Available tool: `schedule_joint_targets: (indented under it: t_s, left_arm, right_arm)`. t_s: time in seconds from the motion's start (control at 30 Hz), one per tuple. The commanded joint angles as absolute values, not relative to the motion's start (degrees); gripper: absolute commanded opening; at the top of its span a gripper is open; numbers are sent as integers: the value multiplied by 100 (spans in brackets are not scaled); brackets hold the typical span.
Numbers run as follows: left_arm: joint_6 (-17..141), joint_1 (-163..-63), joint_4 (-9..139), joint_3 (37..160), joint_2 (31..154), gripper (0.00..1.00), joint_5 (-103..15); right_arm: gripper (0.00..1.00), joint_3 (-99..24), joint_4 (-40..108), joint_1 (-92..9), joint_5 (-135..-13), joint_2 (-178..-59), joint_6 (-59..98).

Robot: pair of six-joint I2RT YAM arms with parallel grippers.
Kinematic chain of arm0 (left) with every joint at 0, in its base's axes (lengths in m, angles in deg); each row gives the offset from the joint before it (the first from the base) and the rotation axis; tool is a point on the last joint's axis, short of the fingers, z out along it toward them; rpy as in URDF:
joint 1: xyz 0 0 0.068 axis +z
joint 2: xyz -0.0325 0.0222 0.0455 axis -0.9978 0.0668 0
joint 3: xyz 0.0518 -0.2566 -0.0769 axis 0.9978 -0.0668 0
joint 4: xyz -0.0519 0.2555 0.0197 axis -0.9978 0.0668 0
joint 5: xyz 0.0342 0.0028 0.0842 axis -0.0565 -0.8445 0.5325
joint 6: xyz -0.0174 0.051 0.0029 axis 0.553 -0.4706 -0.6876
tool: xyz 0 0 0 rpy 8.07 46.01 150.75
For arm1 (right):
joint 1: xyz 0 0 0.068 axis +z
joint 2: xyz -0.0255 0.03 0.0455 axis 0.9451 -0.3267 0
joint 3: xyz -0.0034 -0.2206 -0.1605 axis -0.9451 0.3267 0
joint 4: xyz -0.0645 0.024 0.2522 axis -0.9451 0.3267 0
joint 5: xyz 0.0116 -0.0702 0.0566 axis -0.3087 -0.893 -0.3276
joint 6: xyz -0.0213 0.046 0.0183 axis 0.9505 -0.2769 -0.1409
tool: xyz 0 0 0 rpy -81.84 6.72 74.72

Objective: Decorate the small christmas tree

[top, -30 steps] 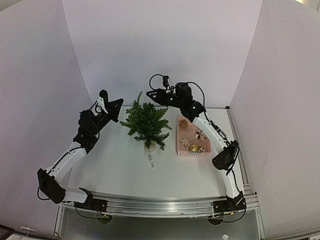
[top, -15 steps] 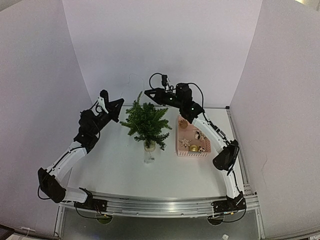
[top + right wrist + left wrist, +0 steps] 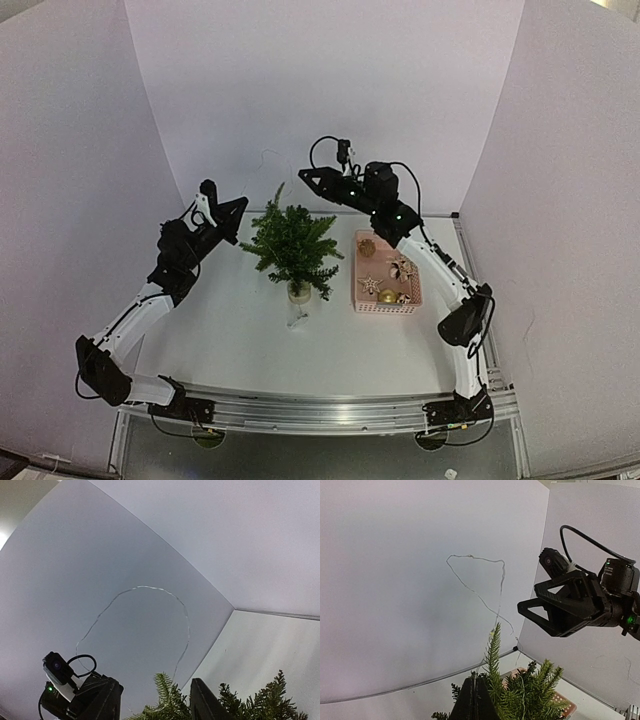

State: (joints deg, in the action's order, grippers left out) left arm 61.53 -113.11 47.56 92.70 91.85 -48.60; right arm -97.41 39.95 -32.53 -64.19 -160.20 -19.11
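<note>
The small christmas tree (image 3: 292,243) stands mid-table in a pale pot (image 3: 299,291). A thin silvery wire (image 3: 470,556) arcs in the air above the tree's tip (image 3: 493,642); the right wrist view shows the same wire (image 3: 145,586) as a loop. One end drops into the branches, while the other runs to my left gripper (image 3: 236,207), whose shut fingers (image 3: 475,700) seem to pinch it. High behind the treetop, my right gripper (image 3: 308,178) is open, and only tree (image 3: 167,692) shows past its fingers.
A pink basket (image 3: 385,309) with gold and pale ornaments sits right of the tree. A short loose strand (image 3: 295,320) lies on the table by the pot. White walls close in at the back and both sides.
My right arm has risen and drawn back to the right, away from the treetop, with its jaws a little wider. The strand by the pot has shortened. The left arm has not moved.
</note>
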Motion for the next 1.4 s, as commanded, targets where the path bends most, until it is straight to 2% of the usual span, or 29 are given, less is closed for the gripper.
schedule_joint_targets:
  t_s: [0.0,0.2,0.4,0.87,0.93,1.07,1.13,1.37]
  left_arm:
    - [6188,-11290,4584,9345,9146,0,-4886]
    - [6158,-11289,4608,9381,9136,0,-4869]
    - [6171,-11289,4634,9392,9148,0,-4859]
    - [6193,-11289,4663,9445,9149,0,-4911]
    - [6189,-11286,4659,9445,9151,0,-4901]
    - [6188,-11289,4640,9460,9156,0,-4903]
    - [6167,-11289,4648,9461,9151,0,-4905]
    - [6122,-11281,4794,9434,9071,0,-4669]
  right_arm:
    - [51,-9905,3894,-3095,-6534,-16060,-1924]
    - [49,-10140,3905,-2985,-6554,-16366,-2047]
    - [34,-10335,3903,-2979,-6424,-16534,-2163]
    - [35,-9917,3966,-2971,-6750,-16387,-2144]
    - [29,-10082,3966,-2970,-6649,-16504,-2185]
    - [6,-10338,3955,-2971,-6504,-16681,-2299]
    - [0,-10460,3890,-2971,-6345,-16759,-2331]
    - [0,-10309,3865,-3062,-6415,-16365,-1992]
